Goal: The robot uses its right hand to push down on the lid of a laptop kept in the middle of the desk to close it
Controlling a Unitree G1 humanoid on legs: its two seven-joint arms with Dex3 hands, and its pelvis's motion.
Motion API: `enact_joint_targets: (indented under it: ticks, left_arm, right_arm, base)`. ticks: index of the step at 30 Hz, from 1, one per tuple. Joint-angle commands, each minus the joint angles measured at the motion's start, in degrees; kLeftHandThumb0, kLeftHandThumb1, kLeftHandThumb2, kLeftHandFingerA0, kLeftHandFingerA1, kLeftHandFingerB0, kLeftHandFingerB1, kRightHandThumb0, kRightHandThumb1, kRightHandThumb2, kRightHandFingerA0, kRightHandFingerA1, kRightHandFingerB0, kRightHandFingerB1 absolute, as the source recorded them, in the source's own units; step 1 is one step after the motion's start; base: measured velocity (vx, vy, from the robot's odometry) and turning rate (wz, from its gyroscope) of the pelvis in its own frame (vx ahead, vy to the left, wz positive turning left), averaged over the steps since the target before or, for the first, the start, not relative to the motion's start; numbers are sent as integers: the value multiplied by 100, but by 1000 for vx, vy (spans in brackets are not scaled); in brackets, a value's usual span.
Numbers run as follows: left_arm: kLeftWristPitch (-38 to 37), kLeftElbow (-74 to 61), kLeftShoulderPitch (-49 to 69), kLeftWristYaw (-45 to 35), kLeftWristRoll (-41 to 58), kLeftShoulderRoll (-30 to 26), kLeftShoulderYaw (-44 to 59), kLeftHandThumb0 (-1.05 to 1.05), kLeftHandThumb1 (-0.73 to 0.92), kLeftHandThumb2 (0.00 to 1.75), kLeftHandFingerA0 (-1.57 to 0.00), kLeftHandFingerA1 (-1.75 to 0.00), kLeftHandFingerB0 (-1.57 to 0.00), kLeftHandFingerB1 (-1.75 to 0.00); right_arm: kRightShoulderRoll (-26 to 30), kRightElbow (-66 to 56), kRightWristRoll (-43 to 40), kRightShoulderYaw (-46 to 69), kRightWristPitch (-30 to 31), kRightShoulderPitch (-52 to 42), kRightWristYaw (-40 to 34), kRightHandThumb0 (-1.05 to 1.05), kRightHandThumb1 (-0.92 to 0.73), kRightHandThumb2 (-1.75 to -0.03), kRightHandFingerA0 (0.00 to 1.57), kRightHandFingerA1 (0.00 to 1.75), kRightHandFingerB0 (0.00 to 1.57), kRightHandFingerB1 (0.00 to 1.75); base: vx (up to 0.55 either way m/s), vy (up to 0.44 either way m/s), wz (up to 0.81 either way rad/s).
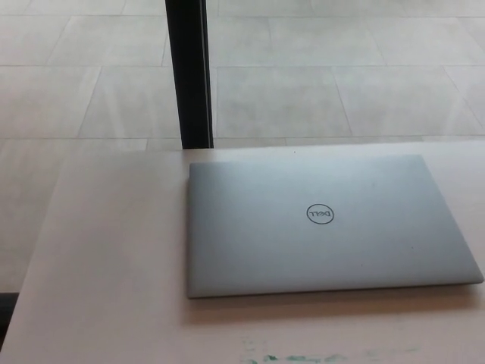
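- Neither hand is in the head view, left or right, so their state can't be judged.
- Laptop (326, 227): silver, lid fully down and flat, round logo (320, 215) at the lid's centre.
- It lies on the desk (106, 280), toward the far edge and right of middle; its right corner almost reaches the picture's right border.
- Desk's left part is bare pale surface; faint green marks (303, 356) by the near edge.
- Black post (189, 72) stands upright just beyond the far edge, over the tiled floor (341, 76).
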State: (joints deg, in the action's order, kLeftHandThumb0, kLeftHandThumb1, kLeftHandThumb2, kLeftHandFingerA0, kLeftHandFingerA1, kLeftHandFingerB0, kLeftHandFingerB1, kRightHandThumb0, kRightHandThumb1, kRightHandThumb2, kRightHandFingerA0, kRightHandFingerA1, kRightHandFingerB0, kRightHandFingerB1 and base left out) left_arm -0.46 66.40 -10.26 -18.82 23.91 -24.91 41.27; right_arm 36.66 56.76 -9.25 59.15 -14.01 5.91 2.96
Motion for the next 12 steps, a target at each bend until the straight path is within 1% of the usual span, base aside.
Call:
enact_joint_targets:
  ticks: [1, 2, 3, 4, 6, 7, 8, 9, 10, 12]
  left_arm:
    - [-20, 36, 111, -9, 192, -141, 81, -105, 85, 77, -30, -45, -26, -36]
    - [-20, 34, 111, -9, 193, -141, 81, -105, 85, 77, -30, -45, -26, -36]
    - [-24, 51, 107, -11, 183, -149, 72, -105, 58, 113, -26, -52, -21, -43]
    - [-27, 76, 98, -30, 186, -162, 72, -105, 84, 75, -29, -46, -24, -36]
    - [-23, 101, 84, -39, 234, -168, 99, -105, 82, 74, -29, -46, -25, -37]
    - [-33, 95, 102, 4, 225, -161, 90, -105, 83, 74, -30, -45, -27, -36]
    - [-31, 69, 114, 31, 234, -151, 79, -105, 83, 74, -30, -46, -27, -37]
    - [-43, 54, 120, 39, 219, -150, 57, -105, 85, 75, -32, -49, -27, -38]
    - [-33, 64, 116, 40, 242, -149, 71, -105, 82, 74, -32, -47, -27, -38]
    - [-23, 79, 109, 47, 253, -154, 76, -105, 84, 77, -32, -47, -27, -37]
  right_arm:
    - [-93, 537, -852, 495, -154, -49, -957, -84, -92, -69, 46, 105, 30, 68]
    - [-82, 565, -859, 490, -170, -43, -961, -84, -92, -69, 46, 105, 30, 68]
    - [-90, 563, -919, 502, -159, -32, -869, -84, -92, -69, 42, 115, 27, 69]
    - [-92, 578, -1001, 509, -131, -4, -730, -83, -92, -68, 44, 112, 28, 64]
    - [-72, 615, -1045, 458, -101, 19, -728, -84, -92, -68, 43, 111, 28, 65]
    - [-63, 632, -1033, 416, -111, 30, -733, -84, -92, -68, 42, 103, 27, 64]
    - [-55, 633, -1009, 320, -119, 21, -791, -84, -92, -69, 44, 102, 26, 64]
    - [-46, 627, -994, 259, -111, 15, -842, -81, -73, -112, 50, 90, 29, 66]
    - [-66, 548, -1131, 285, -39, 13, -753, -83, -92, -70, 42, 108, 25, 66]
    - [-71, 521, -1210, 292, -10, 13, -715, -83, -92, -69, 40, 108, 25, 66]
  base:
    - [0, 0, 0]
    - [0, 0, 0]
    - [0, 0, 0]
    - [0, 0, 0]
    - [0, 0, 0]
    - [0, 0, 0]
    - [0, 0, 0]
    - [0, 0, 0]
    - [0, 0, 0]
    - [0, 0, 0]
